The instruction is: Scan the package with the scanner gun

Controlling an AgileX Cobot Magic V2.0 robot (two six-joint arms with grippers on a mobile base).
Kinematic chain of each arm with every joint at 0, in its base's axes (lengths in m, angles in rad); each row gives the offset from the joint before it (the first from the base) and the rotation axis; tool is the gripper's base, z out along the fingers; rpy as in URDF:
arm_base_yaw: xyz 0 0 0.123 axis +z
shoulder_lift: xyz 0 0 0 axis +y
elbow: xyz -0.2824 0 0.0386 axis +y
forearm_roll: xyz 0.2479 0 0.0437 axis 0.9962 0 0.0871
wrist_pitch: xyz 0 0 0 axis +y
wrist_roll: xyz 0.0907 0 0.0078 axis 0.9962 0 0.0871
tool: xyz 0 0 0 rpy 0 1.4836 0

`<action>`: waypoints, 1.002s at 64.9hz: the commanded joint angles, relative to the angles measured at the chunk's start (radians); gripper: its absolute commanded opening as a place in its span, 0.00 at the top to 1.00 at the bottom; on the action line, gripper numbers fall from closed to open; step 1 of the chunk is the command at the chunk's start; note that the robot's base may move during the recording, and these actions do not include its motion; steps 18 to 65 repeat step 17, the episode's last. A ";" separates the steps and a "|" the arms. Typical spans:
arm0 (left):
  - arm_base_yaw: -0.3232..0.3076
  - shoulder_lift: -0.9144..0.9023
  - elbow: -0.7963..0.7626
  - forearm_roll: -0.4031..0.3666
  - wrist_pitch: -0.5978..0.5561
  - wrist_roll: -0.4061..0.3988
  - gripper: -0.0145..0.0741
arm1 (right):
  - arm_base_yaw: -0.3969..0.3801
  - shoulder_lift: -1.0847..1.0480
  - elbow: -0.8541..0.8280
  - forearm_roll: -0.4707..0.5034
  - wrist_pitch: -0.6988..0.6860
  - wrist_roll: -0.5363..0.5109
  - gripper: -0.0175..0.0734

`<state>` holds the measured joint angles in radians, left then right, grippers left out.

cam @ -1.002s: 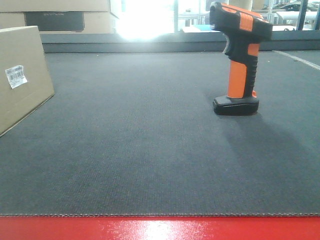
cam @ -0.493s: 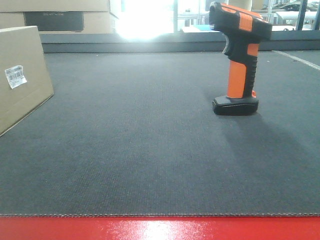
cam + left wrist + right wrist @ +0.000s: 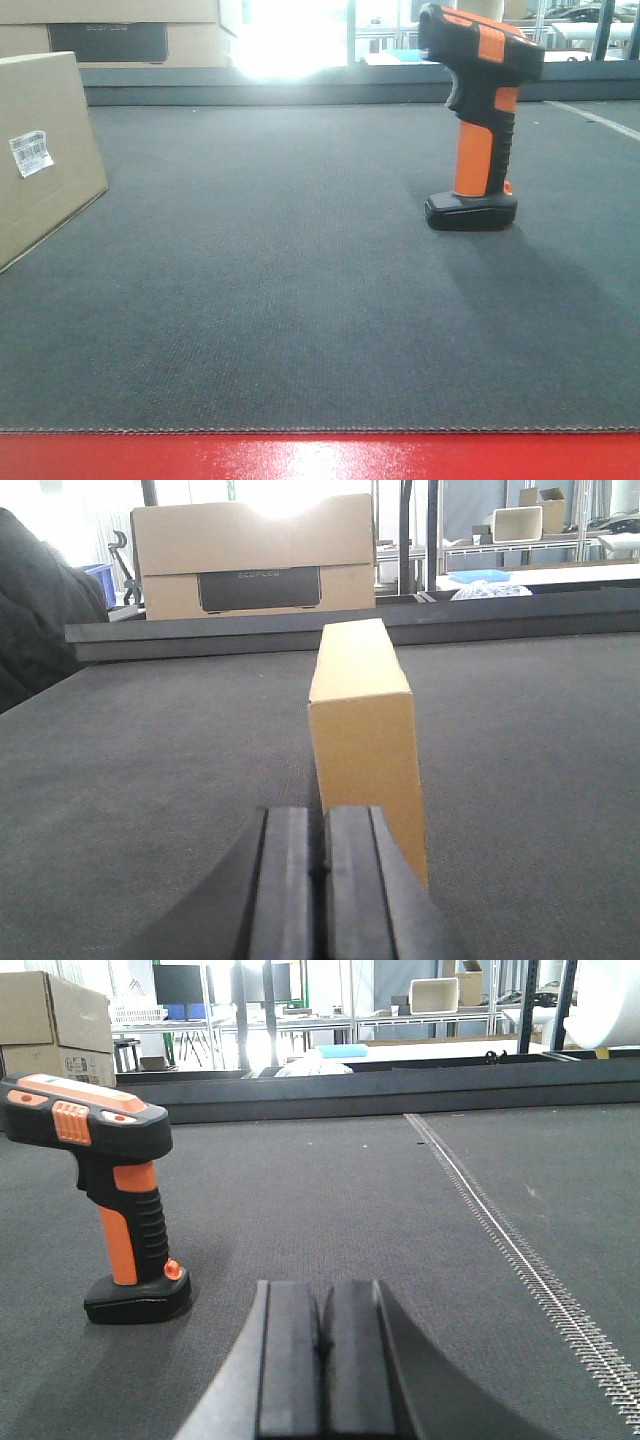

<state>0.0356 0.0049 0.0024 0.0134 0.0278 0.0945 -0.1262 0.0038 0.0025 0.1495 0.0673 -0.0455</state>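
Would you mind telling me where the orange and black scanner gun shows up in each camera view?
Front view: scanner gun stands upright at upper right on the dark mat.
Left wrist view: not in it; only the package ahead.
Right wrist view: at left, upright.
Shared landmark: the dark mat.

I read "ECOFLOW" on the dark panel of the big carton [image 3: 252, 568] behind the tabletop. The package [image 3: 40, 150] carries a white barcode label [image 3: 31, 153]; its print is too small for me to read.
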 commanded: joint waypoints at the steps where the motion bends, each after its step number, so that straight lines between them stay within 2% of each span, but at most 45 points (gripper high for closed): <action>1: 0.000 -0.005 -0.002 -0.007 -0.017 -0.006 0.96 | -0.006 -0.004 -0.002 -0.009 -0.024 -0.010 0.99; 65: 0.000 -0.005 -0.002 -0.007 -0.017 -0.006 0.96 | -0.006 -0.004 -0.002 -0.009 -0.024 -0.010 0.99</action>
